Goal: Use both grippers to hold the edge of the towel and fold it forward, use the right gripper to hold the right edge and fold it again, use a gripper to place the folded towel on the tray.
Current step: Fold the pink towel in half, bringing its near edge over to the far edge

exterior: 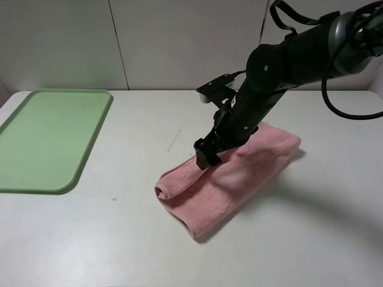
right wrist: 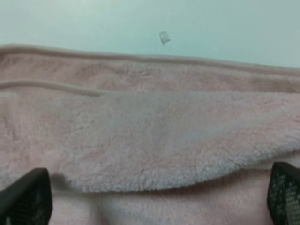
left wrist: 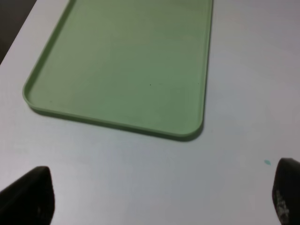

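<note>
With the right gripper (exterior: 207, 156) spread wide over the towel (exterior: 239, 179), all its folded layers are best pinched together before lifting.

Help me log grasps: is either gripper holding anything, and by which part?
Nothing is held. The right gripper is open over the towel, the left gripper open near the tray.

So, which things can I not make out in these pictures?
- The left claw: outside the exterior high view; the left wrist picture's edge cuts its fingertips.
- The tray: its near left corner is cut by the exterior view's edge.
- Whether the right claw touches the towel: the claw itself hides the contact; the right wrist view is blurred.
</note>
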You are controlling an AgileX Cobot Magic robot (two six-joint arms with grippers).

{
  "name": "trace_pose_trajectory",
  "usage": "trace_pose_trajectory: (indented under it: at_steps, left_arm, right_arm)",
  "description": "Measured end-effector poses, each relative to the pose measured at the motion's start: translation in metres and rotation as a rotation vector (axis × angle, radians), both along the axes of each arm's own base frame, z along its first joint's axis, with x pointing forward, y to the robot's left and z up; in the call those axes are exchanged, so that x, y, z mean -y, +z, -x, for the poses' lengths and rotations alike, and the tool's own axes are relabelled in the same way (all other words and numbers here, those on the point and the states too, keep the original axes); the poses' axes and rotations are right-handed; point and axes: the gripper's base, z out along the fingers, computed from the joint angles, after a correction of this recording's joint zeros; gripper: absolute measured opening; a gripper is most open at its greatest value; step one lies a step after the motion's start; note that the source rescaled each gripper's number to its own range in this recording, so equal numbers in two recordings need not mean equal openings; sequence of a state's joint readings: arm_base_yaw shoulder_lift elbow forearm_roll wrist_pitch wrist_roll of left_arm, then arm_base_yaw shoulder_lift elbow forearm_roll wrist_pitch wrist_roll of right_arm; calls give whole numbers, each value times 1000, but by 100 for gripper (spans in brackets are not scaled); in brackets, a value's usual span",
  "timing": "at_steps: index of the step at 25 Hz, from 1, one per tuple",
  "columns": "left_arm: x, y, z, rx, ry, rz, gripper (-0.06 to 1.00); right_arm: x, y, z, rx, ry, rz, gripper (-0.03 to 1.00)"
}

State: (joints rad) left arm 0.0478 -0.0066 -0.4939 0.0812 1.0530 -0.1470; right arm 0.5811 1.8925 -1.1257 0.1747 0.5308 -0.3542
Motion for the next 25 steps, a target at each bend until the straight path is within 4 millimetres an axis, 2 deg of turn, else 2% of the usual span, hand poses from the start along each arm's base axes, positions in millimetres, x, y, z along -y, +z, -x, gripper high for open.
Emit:
trace_pose_trajectory:
  at_steps: [25]
  left_arm:
    - [0,0,0,0,0,0,92]
  right_arm:
    - [-12,7,-8,102,24,-144,100]
